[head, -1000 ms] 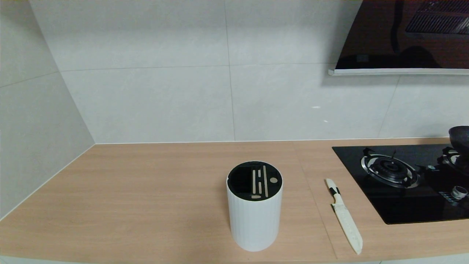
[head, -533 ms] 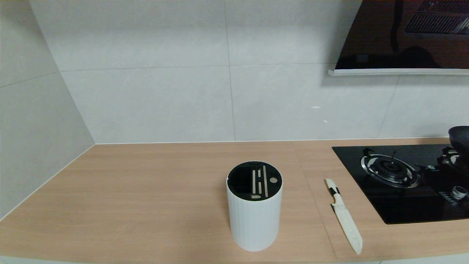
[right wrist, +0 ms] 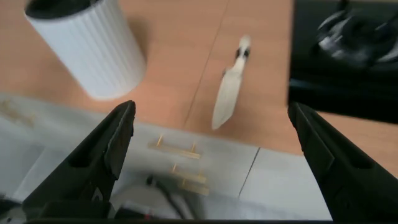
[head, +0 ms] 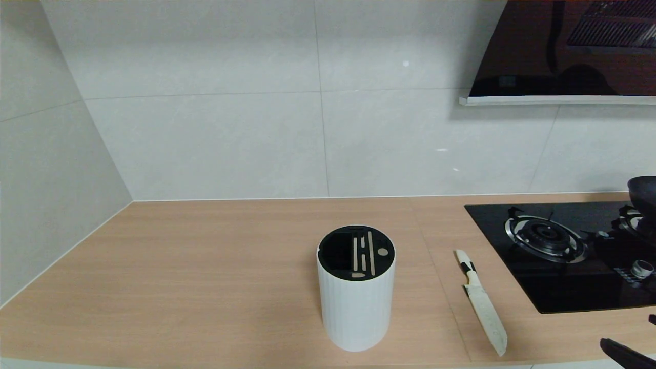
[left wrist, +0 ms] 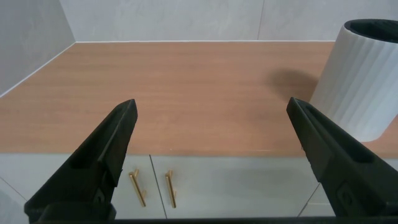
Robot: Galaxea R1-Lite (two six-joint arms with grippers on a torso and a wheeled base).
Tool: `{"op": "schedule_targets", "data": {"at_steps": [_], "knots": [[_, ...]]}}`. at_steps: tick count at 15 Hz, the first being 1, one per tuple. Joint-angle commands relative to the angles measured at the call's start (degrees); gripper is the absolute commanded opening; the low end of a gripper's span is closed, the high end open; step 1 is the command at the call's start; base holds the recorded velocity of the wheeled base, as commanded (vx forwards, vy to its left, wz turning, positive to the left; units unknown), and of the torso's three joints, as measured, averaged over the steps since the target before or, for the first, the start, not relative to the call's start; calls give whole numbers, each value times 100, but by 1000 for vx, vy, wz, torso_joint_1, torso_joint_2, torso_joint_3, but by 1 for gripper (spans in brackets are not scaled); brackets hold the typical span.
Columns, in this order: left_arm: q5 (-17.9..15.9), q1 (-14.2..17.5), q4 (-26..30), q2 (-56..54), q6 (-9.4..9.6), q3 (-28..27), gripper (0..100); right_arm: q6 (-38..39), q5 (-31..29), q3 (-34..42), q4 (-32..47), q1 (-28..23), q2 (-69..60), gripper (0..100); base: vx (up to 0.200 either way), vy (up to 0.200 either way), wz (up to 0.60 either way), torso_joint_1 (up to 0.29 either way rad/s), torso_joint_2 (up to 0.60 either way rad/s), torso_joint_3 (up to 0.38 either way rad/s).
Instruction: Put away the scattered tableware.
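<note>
Head view: knife holder stands upright on the countertop. It is white and ribbed, with a slotted black top. The knife lies flat to the holder's right, apart from it, between the holder and the cooktop. The long axis runs wall to front edge on a slight diagonal. The handle is on the wall side; the blade tip is at the front edge, angled away from the holder. Right gripper is at the front edge, further right than the knife, with two dark fingertips in sight and touching nothing.

Left wrist view: left gripper is off the counter's front edge, on the holder's left. Its fingers are spread wide and hold nothing. Gold cabinet handles are below.

Right wrist view: the right gripper is spread wide and empty, above the front edge. The knife sits in the gap's line of sight, tip toward the camera, and nothing touches it. The holder is to one side and the cooktop to the other.
</note>
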Motion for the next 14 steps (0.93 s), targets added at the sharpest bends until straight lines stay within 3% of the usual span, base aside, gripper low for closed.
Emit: {"op": "schedule_targets", "data": {"at_steps": [1, 4, 9, 14], "knots": [[4, 0, -1, 9, -2, 1, 100, 2, 4, -196, -724, 145, 1780, 100, 0, 0, 0, 0, 0, 0], [4, 0, 7, 0, -2, 1, 100, -7, -67, -231, -1920, 215, 3239, 100, 0, 0, 0, 0, 0, 0], [4, 0, 7, 9, -2, 1, 100, -33, -453, -469, -3264, 452, 5050, 100, 0, 0, 0, 0, 0, 0], [4, 0, -1, 0, -2, 1, 100, -42, -682, -759, -3493, 514, 6087, 100, 0, 0, 0, 0, 0, 0]]}}
